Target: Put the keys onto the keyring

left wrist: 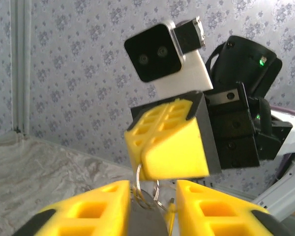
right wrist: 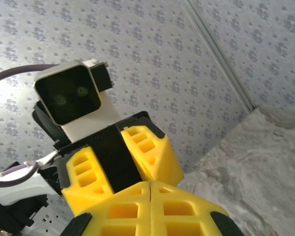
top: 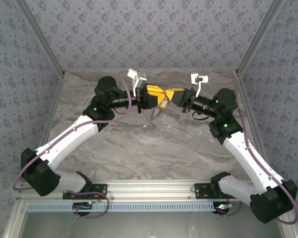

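Observation:
Both grippers meet tip to tip, raised above the middle of the table. In the left wrist view the keyring [left wrist: 137, 183] shows as thin silvery wire loops. Its top runs into the seam of my right gripper [left wrist: 140, 166], whose yellow fingers are pressed together on it. The loops hang down into the gap of my left gripper [left wrist: 152, 196], whose fingers stand apart, the ring lying close to the left one. A thin yellow key [left wrist: 171, 211] tag hangs edge-on by the ring. From above, the left gripper [top: 158, 99] faces the right gripper [top: 173, 95].
The marbled grey table [top: 139, 144] lies below the raised grippers, walled by patterned panels [top: 154, 34]. A metal rail [top: 154, 188] runs along the near edge between the arm bases. The left gripper [right wrist: 132, 178] stands to the left of the right gripper [right wrist: 151, 187].

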Motion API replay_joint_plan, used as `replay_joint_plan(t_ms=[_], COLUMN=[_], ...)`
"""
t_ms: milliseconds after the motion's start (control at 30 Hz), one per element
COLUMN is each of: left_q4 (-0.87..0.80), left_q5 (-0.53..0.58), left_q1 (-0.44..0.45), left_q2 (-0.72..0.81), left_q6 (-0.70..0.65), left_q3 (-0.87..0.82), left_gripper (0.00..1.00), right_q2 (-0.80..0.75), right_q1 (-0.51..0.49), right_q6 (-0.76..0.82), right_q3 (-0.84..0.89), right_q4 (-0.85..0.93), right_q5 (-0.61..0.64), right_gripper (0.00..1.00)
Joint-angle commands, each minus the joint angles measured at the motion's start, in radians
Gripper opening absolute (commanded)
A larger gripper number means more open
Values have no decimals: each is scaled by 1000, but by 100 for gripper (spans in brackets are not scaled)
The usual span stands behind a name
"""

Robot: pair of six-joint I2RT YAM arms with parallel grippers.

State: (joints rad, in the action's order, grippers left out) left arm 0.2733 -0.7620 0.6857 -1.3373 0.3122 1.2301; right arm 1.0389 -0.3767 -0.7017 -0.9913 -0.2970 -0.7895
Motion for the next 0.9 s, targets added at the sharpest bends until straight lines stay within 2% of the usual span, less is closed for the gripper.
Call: replay_joint_plan(t_ms=[0,167,300,433,633,867], left_q4=[-118,-227,-328,-417,-472,-528], left_q5=[6,-2,-42,-85,-172,-232], left_q1=[-10,-34,-52,-59,-60,-50], left_q2=[53,66,40,11,-35,-74], left_q6=[-111,-184,-239,-288,-307,-332], left_q3=[48,69,119,165,218,249], left_gripper=[40,48,50,51,47,43], right_q2=[-10,38,82,117,149,167], right_q1=[40,57,49,10,-43,-71], right_q6=[207,440,594,733,815,831], right_q3=[-124,-300,-406,-489,-547,-569], right_q4=[307,628,820,997,1106,1119], right_q5=[-69,-78,-78,-8,50,71], right_gripper=[0,0,0,0,0,0])
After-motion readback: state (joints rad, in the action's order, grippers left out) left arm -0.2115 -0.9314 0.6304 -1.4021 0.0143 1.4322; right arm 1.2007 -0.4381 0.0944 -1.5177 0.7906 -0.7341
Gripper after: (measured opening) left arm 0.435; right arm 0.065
